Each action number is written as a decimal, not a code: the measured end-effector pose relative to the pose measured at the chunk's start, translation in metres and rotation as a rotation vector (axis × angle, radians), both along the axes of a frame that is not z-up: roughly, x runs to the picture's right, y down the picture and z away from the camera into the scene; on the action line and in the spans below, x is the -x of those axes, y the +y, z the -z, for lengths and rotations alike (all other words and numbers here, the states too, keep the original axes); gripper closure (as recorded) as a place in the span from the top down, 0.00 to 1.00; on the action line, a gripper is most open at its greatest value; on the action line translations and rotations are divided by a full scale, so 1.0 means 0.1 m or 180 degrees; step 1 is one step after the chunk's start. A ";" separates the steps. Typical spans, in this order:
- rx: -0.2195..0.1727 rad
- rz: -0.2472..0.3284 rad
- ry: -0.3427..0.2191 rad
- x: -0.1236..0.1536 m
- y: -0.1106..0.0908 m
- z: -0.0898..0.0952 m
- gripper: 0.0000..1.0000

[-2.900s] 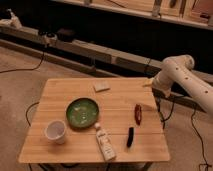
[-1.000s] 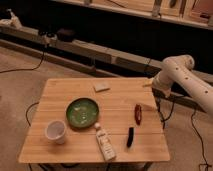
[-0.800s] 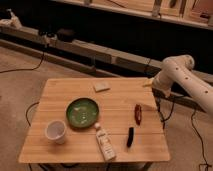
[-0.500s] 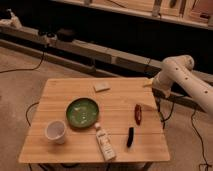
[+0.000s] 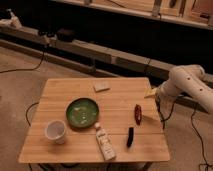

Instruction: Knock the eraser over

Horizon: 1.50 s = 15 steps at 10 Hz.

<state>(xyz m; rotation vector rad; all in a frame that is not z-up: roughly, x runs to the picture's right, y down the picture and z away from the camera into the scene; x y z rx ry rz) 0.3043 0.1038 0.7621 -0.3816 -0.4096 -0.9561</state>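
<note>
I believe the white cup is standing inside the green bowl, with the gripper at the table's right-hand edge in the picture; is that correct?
Not quite. The camera view shows the white cup standing on the table beside the green bowl, towards the front-left corner, not inside it. The gripper is indeed at the table's right-hand edge.

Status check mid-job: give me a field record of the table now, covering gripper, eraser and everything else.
gripper: at the table's right edge, toward the far side
eraser: probably the pale block near the far edge, well apart from the gripper
table: wooden
bowl: green, centre-left
cup: white, front left
bottle: white, lying down, front centre
red item: right side
black item: front right
</note>
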 end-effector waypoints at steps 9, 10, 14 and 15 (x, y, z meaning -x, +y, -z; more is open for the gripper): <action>0.0623 0.0262 -0.0853 0.53 1.32 0.34 0.00; 0.0709 0.0445 -0.0855 0.58 1.40 0.35 0.00; 0.0939 0.0915 -0.0909 0.90 1.52 0.24 0.00; 0.0931 0.0913 -0.0919 1.00 1.45 0.18 0.00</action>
